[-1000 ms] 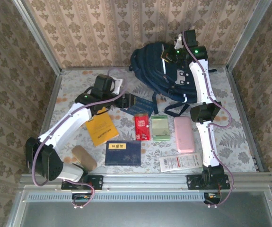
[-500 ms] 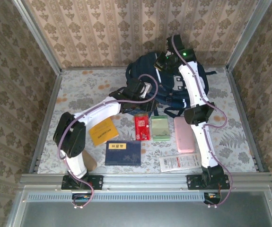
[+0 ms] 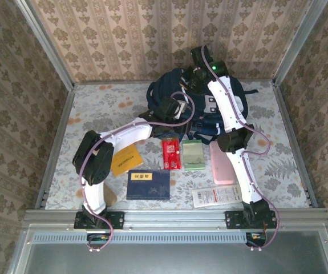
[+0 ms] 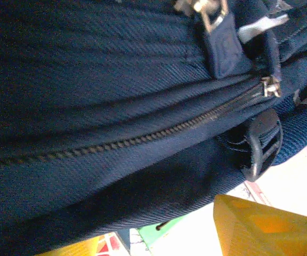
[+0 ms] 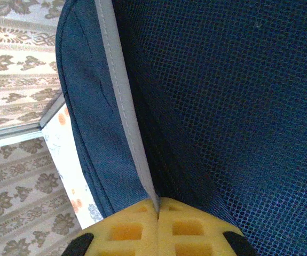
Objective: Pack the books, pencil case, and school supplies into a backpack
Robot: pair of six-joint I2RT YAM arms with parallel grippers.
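From the overhead camera I see the backpack standing at the far middle of the desk, with both arms reaching onto it. My right gripper is at the top of the bag. On its wrist camera the yellow fingers are pressed together on the bag's grey-piped edge, with dark blue mesh beside it.

My left gripper is against the front left of the bag. On its wrist camera the fingers stand apart, and I see only bare desk and bits of packets in the gap. A zipper runs across the navy fabric right in front of them, with a black buckle to the right.

The rest lies on the desk in front of the bag:
- The yellow-orange book is on the left.
- The dark blue book with the yellow label is just nearer than it.
- The red packet and the pale green packet lie side by side.
- The pink pencil case is to their right.
- The long white packet is nearest the front edge.
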